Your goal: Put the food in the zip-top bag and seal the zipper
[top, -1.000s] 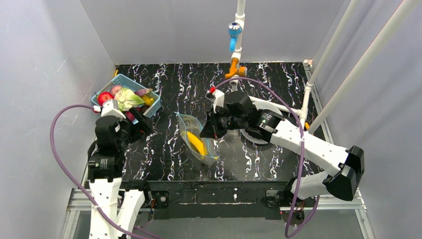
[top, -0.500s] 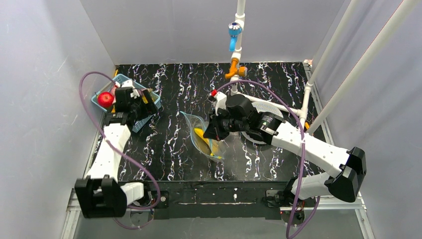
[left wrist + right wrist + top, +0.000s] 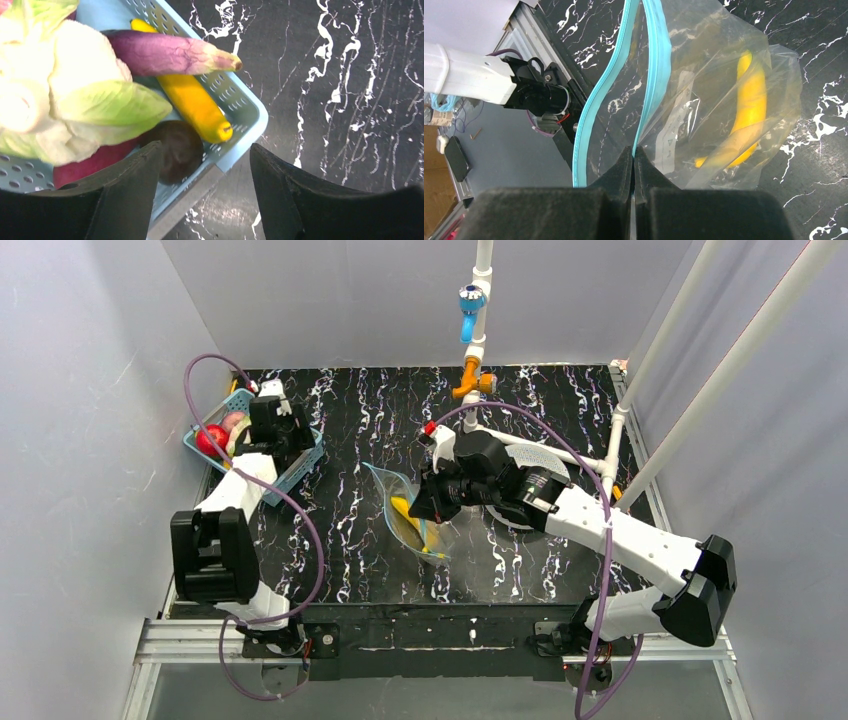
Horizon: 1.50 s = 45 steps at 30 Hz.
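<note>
**Left arm.** A second ago it sits folded near its base. Now it is stretched out to the blue basket (image 3: 250, 112) at the far left of the table (image 3: 350, 410).
- The left gripper (image 3: 205, 150) hovers over one corner of the basket, jaws spread wide, with nothing gripped.
- Directly beneath it is a dark purple piece (image 3: 177, 147), and a long yellow piece (image 3: 197, 107) lies just beside that.
- Height above the food is hard to judge from the wrist view, so treat contact as not yet made.

**Right arm.** A second ago the zip-top bag (image 3: 704, 50) is already hoisted by one lip. Now it still is.
- The right gripper (image 3: 634, 152) is clenched on the zipper (image 3: 661, 50). The other lip hangs apart, so the mouth gapes toward the left side of the table.
- There is no visible shift here over the last half second.
- The banana (image 3: 751, 110) lies inside, low in the bag.

**What this means for you.** One item is bagged, the mouth is held ready, and the left arm is set up for the next pick. The rest of the food sits in the basket, well apart from the bag. Expect several more trips before sealing comes up.
</note>
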Available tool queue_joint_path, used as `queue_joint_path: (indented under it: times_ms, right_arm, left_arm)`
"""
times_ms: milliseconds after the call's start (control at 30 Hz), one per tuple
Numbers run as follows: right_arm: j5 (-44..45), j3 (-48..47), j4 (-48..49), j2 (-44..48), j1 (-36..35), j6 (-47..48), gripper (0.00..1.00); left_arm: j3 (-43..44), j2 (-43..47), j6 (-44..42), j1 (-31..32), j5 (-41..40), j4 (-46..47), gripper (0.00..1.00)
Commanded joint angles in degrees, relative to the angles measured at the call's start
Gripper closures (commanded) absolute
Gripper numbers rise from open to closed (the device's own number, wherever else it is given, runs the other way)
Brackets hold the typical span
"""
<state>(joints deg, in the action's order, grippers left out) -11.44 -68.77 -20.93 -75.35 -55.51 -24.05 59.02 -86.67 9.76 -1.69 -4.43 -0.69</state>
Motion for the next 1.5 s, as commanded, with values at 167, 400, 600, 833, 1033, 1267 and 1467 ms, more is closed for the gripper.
queue_joint_path:
  times_ms: [167,400,600,833,1033,1267,1467]
  right_arm:
    - [0.6,-0.6,2.0,-0.8,0.1,0.7,0.99]
    - [1.1,-1.9,1.3,-3.0,0.0,1.0,0.99]
    - [0.9,-2.5,1.3,-4.4,0.0,1.1,0.99]
    - [1.5,-2.2,1.2,-4.0,0.0,1.3,0.99]
    - [0.8,-2.1,1.4,-3.0,0.0,1.2,0.99]
    - [-0.1,-1.7,1.9,-2.6,0.0,0.9,0.99]
    - [-0.4,-2.1,1.7,-2.6,0.0,0.8,0.99]
  left_arm:
    - [3.0,-5.5,-3.0,0.1,-0.3,9.3,0.40]
    - [3.9,-8.6,-3.7,0.2,0.4,8.3,0.66]
    - [3.6,-8.8,-4.2,0.8,-0.4,8.3,0.67]
    - [5.0,-6.8,-5.5,0.9,-2.3,4.8,0.98]
    - [2.4,5.0,-6.7,0.9,-3.2,0.2,1.00]
    - [0.9,22.6,-4.7,0.9,-1.5,-10.7,1.00]
    - [0.7,36.1,0.2,0.9,5.1,-18.5,1.00]
